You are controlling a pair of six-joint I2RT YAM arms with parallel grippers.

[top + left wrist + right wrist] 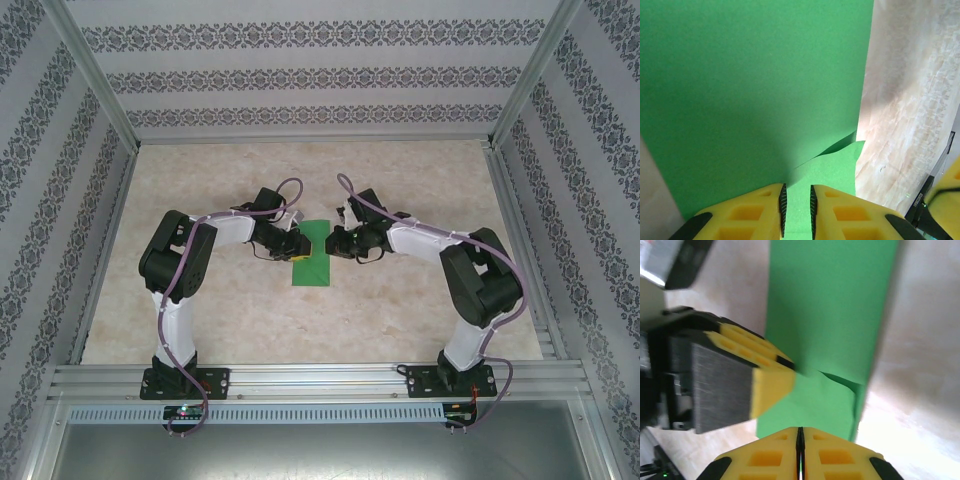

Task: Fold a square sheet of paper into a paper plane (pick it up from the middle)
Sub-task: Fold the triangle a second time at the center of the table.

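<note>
The bright-green sheet of paper point(313, 255) lies on the table between both arms, folded into a narrow two-layer strip. My left gripper point(297, 247) sits at the strip's left edge. In the left wrist view its jaws point(796, 192) stand a narrow gap apart, with green paper point(740, 90) showing under the gap and one layer lifted near a corner. My right gripper point(338, 243) is at the strip's right edge, and its jaws point(800, 430) are shut, tips raised above the paper point(830, 305). I cannot tell if paper is pinched between them. The left gripper's fingers point(772, 382) rest on the strip.
The marbled beige table point(420, 180) has free room on every side of the strip. Patterned walls and aluminium posts point(95, 75) enclose it. A metal rail point(320, 378) carrying both arm bases runs along the near edge.
</note>
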